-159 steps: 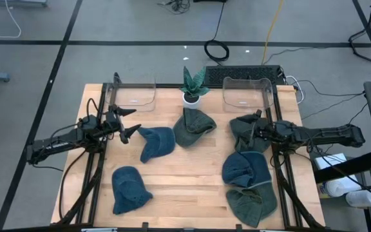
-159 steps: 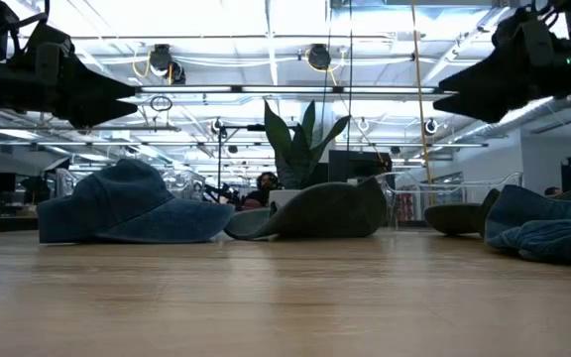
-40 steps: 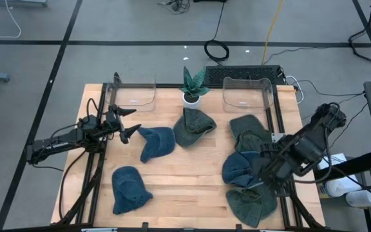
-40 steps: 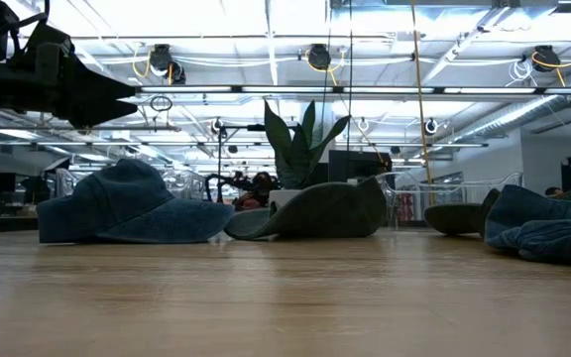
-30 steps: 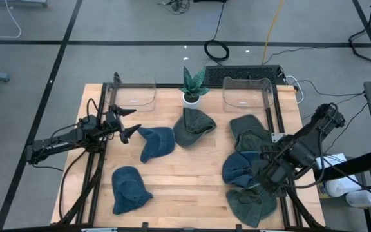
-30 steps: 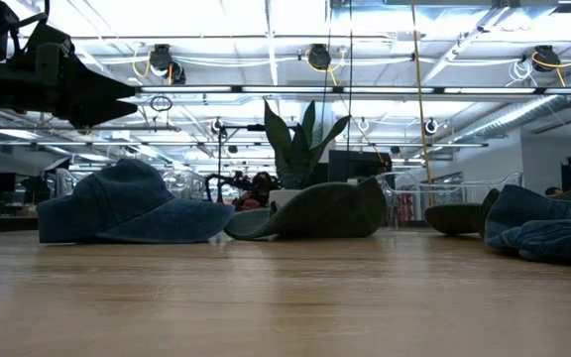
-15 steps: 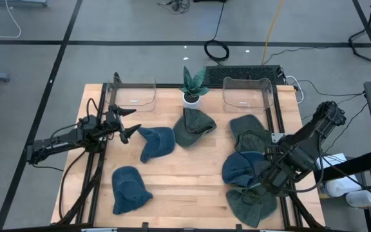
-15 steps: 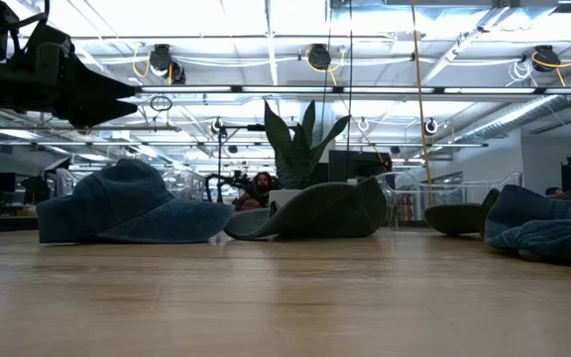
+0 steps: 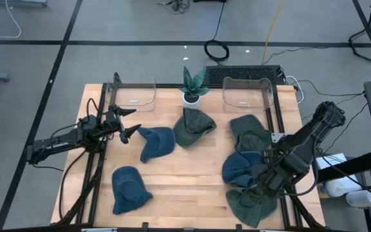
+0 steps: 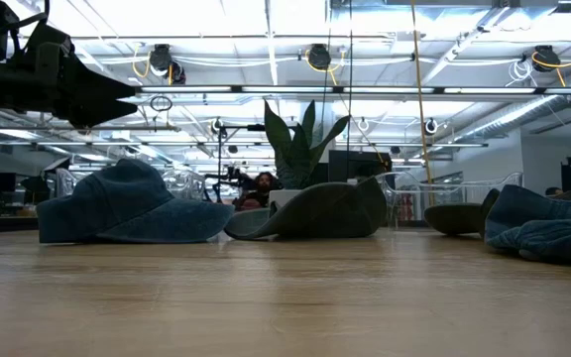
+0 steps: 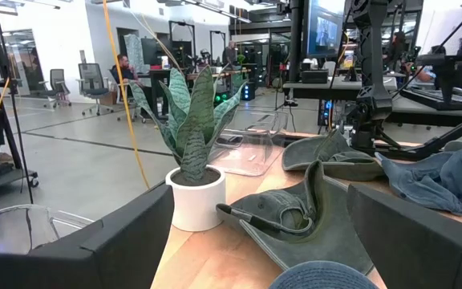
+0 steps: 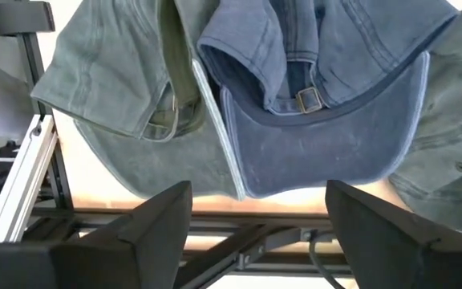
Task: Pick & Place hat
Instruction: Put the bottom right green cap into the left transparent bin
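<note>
At the table's right front, the right gripper (image 9: pixel 257 187) hovers with fingers partly open and empty over the blue hat (image 12: pixel 319 128), which overlaps two green hats (image 12: pixel 127 112). I would centre on its brim alone before descending. The left gripper (image 9: pixel 129 131) waits open.

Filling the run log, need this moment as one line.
left gripper: open, idle beside blue cap | right gripper: partly open, above blue hat lying brim-up on green hats | nothing held
</note>
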Available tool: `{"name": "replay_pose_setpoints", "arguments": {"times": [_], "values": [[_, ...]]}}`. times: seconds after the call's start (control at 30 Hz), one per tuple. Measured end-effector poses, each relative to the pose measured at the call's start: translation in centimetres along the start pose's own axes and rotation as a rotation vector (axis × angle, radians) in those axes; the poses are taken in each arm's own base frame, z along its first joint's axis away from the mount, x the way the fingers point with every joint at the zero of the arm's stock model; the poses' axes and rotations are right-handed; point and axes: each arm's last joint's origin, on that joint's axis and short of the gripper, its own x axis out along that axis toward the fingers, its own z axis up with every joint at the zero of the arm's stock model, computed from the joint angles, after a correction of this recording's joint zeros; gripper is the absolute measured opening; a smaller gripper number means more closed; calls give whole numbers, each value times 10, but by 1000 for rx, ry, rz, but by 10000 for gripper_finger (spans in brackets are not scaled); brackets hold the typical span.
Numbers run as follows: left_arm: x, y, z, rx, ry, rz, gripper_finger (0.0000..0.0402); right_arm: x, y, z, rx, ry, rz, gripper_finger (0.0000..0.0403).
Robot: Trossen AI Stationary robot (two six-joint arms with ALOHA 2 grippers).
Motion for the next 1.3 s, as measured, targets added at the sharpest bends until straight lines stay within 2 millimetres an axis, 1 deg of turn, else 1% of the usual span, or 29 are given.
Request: {"name": "replay_pose_setpoints", "arguments": {"times": [0.33, 0.43, 0.73, 1.1, 1.3], "values": [[0, 0, 0, 0, 0, 0, 379, 30, 8, -3, -44, -19, 25, 274], [0, 0, 0, 0, 0, 0, 379, 35, 11, -3, -56, -33, 40, 274], [0, 0, 0, 0, 0, 0, 379, 59, 11, -2, -70, -54, 62, 274], [0, 0, 0, 0, 0, 0, 379, 79, 11, -2, -80, -82, 92, 274], [0, 0, 0, 0, 0, 0, 379, 90, 12, -6, -94, -90, 108, 274]]}}
